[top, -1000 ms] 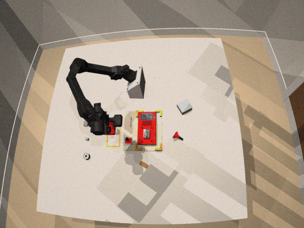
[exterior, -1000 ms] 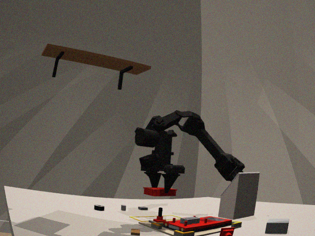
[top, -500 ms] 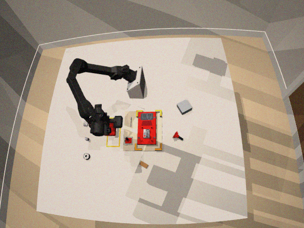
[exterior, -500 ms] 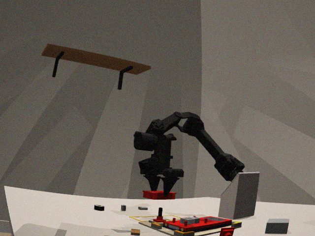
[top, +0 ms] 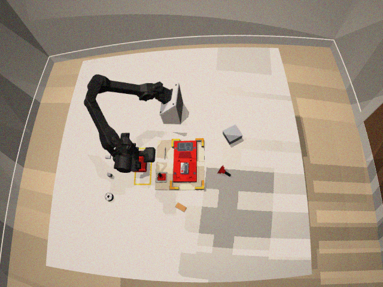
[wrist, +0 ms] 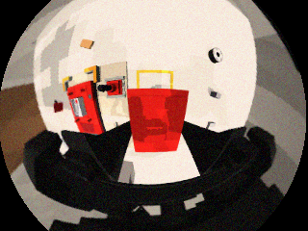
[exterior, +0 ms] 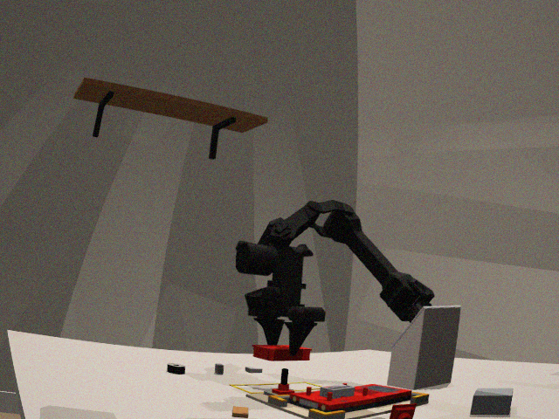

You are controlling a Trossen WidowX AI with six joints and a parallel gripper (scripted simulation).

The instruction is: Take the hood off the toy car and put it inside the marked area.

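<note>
The red hood (top: 142, 164) (exterior: 264, 353) (wrist: 158, 144) is a shallow tray-like piece held level, well above the table. My gripper (exterior: 283, 350) (wrist: 157, 123) is shut on it, one finger at each side. From above, the hood overlaps the upper part of the marked area, a yellow outline (top: 142, 184) (exterior: 245, 385) (wrist: 155, 71) on the table; the arm hides part of that outline. The red toy car (top: 193, 167) (exterior: 361, 401) (wrist: 90, 115) lies to the right in the top view, with its grey engine block (top: 184, 168) (exterior: 336, 390) exposed.
A red base with an upright black lever (top: 161, 176) (exterior: 284, 377) stands between outline and car. An orange block (top: 181, 207) (exterior: 240, 411), grey block (top: 232, 134) (exterior: 491, 401), red piece with black handle (top: 221, 170) and black-and-white ring (top: 108, 197) lie around. A grey wedge (top: 171, 116) (exterior: 438, 346) stands at the arm's base.
</note>
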